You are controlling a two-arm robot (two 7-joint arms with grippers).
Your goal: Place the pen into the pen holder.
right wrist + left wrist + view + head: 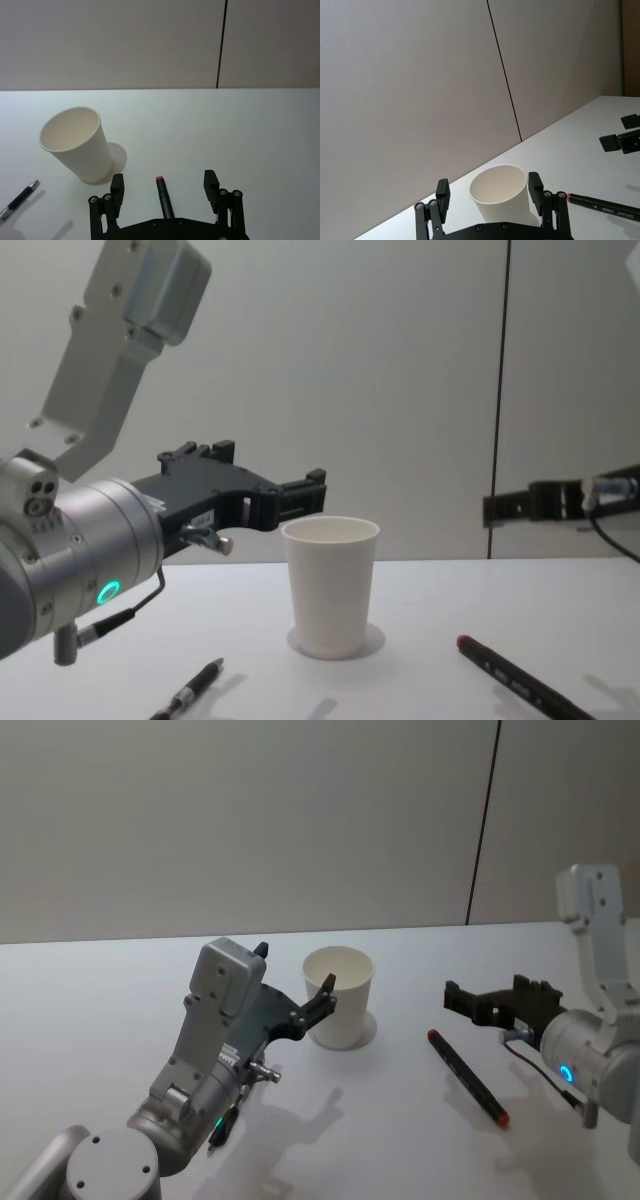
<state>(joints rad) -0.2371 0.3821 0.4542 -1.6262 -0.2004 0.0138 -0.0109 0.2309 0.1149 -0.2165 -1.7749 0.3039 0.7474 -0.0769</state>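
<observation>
The pen holder (338, 995), a white paper cup, stands upright in the middle of the table. Two pens lie flat. A black marker pen with red ends (467, 1077) is to the cup's right. A slim black pen with a silver tip (222, 1128) rests under my left arm. My left gripper (295, 970) hovers open just left of the cup, and the left wrist view frames the cup (502, 197) between its fingers. My right gripper (488, 990) hangs open above the marker's far end (164, 197), clear of it.
The white table (100, 1000) runs back to a plain grey wall with a dark vertical seam (483, 830). Bare tabletop lies to the left of my left arm and in front of the cup.
</observation>
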